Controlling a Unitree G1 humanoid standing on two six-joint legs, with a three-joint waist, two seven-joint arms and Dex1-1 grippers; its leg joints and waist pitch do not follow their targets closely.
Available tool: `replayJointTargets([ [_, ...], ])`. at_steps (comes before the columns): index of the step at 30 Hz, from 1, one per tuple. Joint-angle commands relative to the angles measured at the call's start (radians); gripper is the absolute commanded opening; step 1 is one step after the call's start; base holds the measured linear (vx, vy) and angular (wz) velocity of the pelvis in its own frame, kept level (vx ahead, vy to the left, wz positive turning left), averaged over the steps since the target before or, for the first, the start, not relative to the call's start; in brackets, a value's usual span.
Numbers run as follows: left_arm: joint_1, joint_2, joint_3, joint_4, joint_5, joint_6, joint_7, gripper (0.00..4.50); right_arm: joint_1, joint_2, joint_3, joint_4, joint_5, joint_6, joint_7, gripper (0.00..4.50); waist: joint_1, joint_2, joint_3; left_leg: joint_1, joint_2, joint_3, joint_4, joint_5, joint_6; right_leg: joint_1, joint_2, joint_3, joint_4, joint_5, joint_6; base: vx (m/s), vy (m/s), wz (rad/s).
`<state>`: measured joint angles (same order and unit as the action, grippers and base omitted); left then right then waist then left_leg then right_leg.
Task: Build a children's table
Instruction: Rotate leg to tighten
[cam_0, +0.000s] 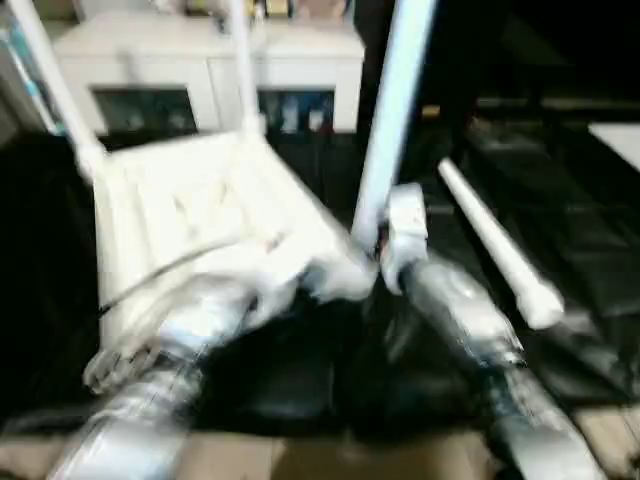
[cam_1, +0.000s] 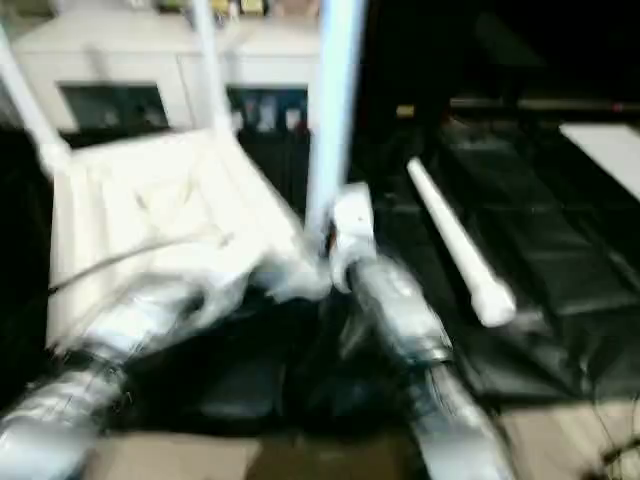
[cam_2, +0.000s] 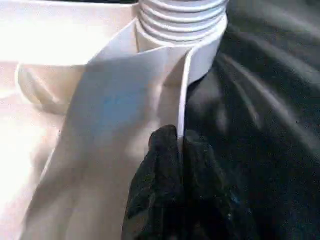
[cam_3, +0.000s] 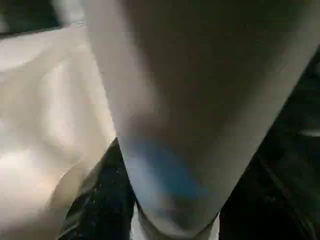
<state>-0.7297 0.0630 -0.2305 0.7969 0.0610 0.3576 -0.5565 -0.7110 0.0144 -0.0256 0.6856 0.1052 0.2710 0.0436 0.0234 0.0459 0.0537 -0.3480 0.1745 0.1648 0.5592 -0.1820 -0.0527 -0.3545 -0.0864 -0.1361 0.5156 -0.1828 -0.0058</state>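
Note:
The children's table top (cam_0: 190, 220) lies upside down and tilted on the black cloth, ribbed side up. Two white legs (cam_0: 243, 70) stand in its far corners. A third leg (cam_0: 390, 120) stands upright at the near right corner, and my right gripper (cam_0: 385, 250) is shut around its lower part; the right wrist view has this leg (cam_3: 200, 100) close up against the table top (cam_3: 45, 125). My left gripper (cam_2: 179, 137) is shut on the top's thin rim (cam_2: 185, 90), just below a corner socket holding a threaded leg end (cam_2: 180, 25). A fourth leg (cam_0: 495, 245) lies loose on the cloth to the right.
A white cabinet with glass doors (cam_0: 210, 70) stands behind the work. The black cloth (cam_0: 580, 250) stretches to the right past the loose leg. A strip of tan floor (cam_0: 330, 460) shows at the near edge between my forearms.

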Motion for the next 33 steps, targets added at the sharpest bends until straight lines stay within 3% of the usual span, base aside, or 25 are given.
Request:
replayJointTargets([
  [1,-0.007,0.001,0.029,0.030,-0.002,-0.007,0.095,0.00,0.045,0.047,0.007,0.081,0.037,0.054,-0.012,1.85,0.003,0.014,-0.025,-0.039,0.122,-0.056,-0.191,-0.853,-0.029,0.071,-0.036,0.049,0.104,-0.234,-0.041,0.000,0.000,0.00],
  [2,-0.004,0.004,0.027,0.019,-0.002,-0.008,0.087,0.00,0.044,0.045,0.014,0.077,0.032,0.051,-0.005,1.85,0.015,-0.017,-0.032,0.020,0.083,-0.014,-0.181,-0.858,-0.026,0.009,-0.032,0.074,0.084,-0.231,-0.066,0.000,0.000,0.00],
  [3,0.002,0.011,0.023,0.003,0.001,-0.004,0.077,0.00,0.043,0.044,0.012,0.073,0.035,0.047,-0.003,1.85,0.013,-0.054,-0.038,0.054,0.044,-0.015,-0.111,-0.764,-0.037,-0.032,-0.061,0.103,0.010,-0.464,-0.058,0.040,-0.057,0.18],
  [4,0.009,0.021,0.020,-0.010,0.003,0.000,0.068,0.00,0.044,0.040,0.010,0.070,0.037,0.049,0.000,1.85,0.029,-0.064,-0.040,0.078,-0.006,-0.008,0.033,-0.447,-0.004,-0.075,-0.141,0.106,-0.101,-0.941,-0.005,0.076,-0.097,-0.05],
  [5,0.012,0.028,0.020,-0.011,0.006,-0.001,0.064,0.00,0.042,0.037,0.007,0.077,0.037,0.045,-0.001,1.85,0.034,-0.069,-0.037,0.031,0.006,-0.020,0.027,-0.313,0.024,-0.038,-0.168,0.133,-0.101,-0.992,0.007,0.076,-0.097,-0.05],
  [6,0.011,0.031,0.022,-0.005,0.008,-0.003,0.063,0.00,0.037,0.036,0.001,0.088,0.036,0.039,-0.005,1.85,0.047,-0.056,-0.046,-0.042,0.027,-0.041,-0.041,-0.172,0.020,0.028,-0.138,0.119,-0.048,-0.839,0.001,0.080,-0.045,-0.34],
  [7,0.006,0.036,0.030,0.019,0.012,-0.013,0.065,0.00,0.024,0.038,-0.015,0.119,0.031,0.024,-0.014,1.85,0.055,-0.039,-0.058,-0.022,0.046,-0.038,-0.069,-0.172,0.003,0.005,-0.090,0.100,-0.031,-0.584,-0.027,0.080,-0.022,-0.18],
  [8,0.002,0.035,0.032,0.028,0.012,-0.016,0.067,0.00,0.020,0.039,-0.019,0.128,0.028,0.020,-0.016,1.85,0.045,-0.033,-0.057,-0.011,0.047,-0.034,-0.072,-0.246,-0.007,-0.007,-0.076,0.100,-0.016,-0.460,-0.077,0.080,-0.022,-0.18],
  [10,-0.010,0.035,0.041,0.063,0.013,-0.027,0.082,0.00,0.000,0.045,-0.036,0.168,0.019,-0.002,-0.027,1.85,0.038,-0.032,-0.050,-0.012,0.042,-0.031,-0.075,-0.330,-0.017,-0.002,-0.078,0.100,-0.018,-0.462,-0.114,0.000,0.000,0.00],
  [12,-0.011,0.038,0.043,0.066,0.011,-0.026,0.087,0.00,-0.004,0.048,-0.038,0.173,0.018,-0.007,-0.026,1.85,0.037,-0.033,-0.051,-0.005,0.041,-0.030,-0.073,-0.364,-0.012,-0.005,-0.083,0.100,-0.026,-0.513,-0.109,0.000,0.000,0.00],
  [13,-0.010,0.041,0.044,0.065,0.008,-0.025,0.088,0.00,-0.005,0.047,-0.032,0.170,0.015,-0.010,-0.016,1.85,0.039,-0.039,-0.051,-0.008,0.044,-0.032,-0.074,-0.357,-0.006,-0.002,-0.086,0.101,-0.026,-0.521,-0.106,0.000,0.000,0.00],
  [15,-0.009,0.043,0.044,0.062,0.006,-0.024,0.086,0.00,-0.005,0.046,-0.028,0.169,0.014,-0.011,-0.011,1.85,0.039,-0.036,-0.050,-0.008,0.045,-0.032,-0.076,-0.358,-0.004,-0.003,-0.085,0.100,-0.028,-0.533,-0.100,0.000,0.000,0.00],
  [17,-0.006,0.050,0.042,0.055,0.004,-0.026,0.075,0.00,-0.011,0.045,-0.014,0.176,0.009,-0.009,0.010,1.85,0.039,-0.042,-0.049,-0.007,0.045,-0.031,-0.076,-0.363,-0.003,-0.005,-0.086,0.101,-0.030,-0.545,-0.096,0.000,0.000,0.00],
  [21,0.007,0.063,0.025,0.040,0.009,-0.049,0.031,0.00,-0.032,0.039,0.026,0.212,-0.025,0.002,0.079,1.85,0.038,-0.040,-0.049,-0.009,0.045,-0.032,-0.078,-0.364,-0.003,-0.004,-0.088,0.101,-0.033,-0.558,-0.092,0.000,0.000,0.00],
  [30,0.084,0.152,-0.071,-0.091,0.037,-0.074,-0.154,0.00,-0.038,-0.018,0.108,0.182,-0.067,0.064,0.242,1.85,0.032,-0.032,-0.054,-0.015,0.057,-0.028,-0.081,-0.292,-0.004,0.008,-0.085,0.106,-0.016,-0.418,-0.130,0.000,0.000,0.00],
  [33,0.113,0.209,-0.087,-0.156,0.032,-0.089,-0.233,0.00,-0.029,-0.053,0.127,0.152,-0.059,0.104,0.360,1.85,0.028,-0.032,-0.059,-0.018,0.058,-0.025,-0.076,-0.242,0.011,0.017,-0.079,0.105,0.000,-0.286,-0.169,0.000,0.000,0.00],
])
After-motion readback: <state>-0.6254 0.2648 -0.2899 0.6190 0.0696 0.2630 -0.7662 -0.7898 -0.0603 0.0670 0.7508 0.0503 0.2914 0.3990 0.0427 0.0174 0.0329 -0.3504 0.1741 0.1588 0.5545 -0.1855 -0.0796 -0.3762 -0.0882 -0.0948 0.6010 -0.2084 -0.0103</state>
